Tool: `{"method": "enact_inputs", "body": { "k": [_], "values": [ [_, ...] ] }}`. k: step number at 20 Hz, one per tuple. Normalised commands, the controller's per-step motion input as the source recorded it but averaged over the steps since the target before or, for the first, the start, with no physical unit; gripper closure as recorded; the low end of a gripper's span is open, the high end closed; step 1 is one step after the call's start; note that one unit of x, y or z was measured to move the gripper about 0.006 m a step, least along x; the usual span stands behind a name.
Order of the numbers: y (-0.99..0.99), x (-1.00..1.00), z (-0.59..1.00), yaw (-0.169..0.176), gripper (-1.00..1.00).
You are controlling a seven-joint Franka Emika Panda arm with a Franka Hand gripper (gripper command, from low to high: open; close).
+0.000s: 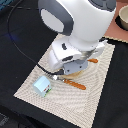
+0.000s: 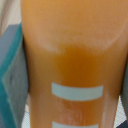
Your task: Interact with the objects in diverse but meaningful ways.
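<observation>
A yellow-orange slab (image 2: 72, 55) with pale stripes fills the wrist view, very close to the camera. Dark fingers (image 2: 10, 75) show at both of its sides and seem to press on it, so my gripper (image 2: 70, 100) looks shut on the slab. In the exterior view my gripper (image 1: 73, 70) is low over the middle of the beige mat (image 1: 95, 95), mostly hidden under the white arm, with a bit of the orange slab (image 1: 76, 73) showing below it. A pale blue carton (image 1: 42, 86) lies on the mat toward the exterior view's left. The banana, tube and saucepan are out of view.
An orange-handled utensil (image 1: 75, 84) lies on the mat just in front of the gripper, and another orange handle (image 1: 93, 60) shows behind it. A bowl (image 1: 122, 17) stands at the far right corner. A black cable (image 1: 22, 50) arcs over the dark table.
</observation>
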Motion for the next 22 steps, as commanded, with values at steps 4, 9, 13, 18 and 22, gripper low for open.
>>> {"method": "enact_inputs", "body": {
  "k": [4,9,13,18,22],
  "values": [
    [0.17,-0.48,-0.04,-0.023,1.00],
    [0.19,-0.44,-0.13,-0.004,1.00],
    [0.23,-0.41,-0.18,0.000,1.00],
    [0.22,-0.32,-0.09,0.000,-1.00],
    [0.24,-0.34,-0.08,0.000,-1.00]
  ]
}}
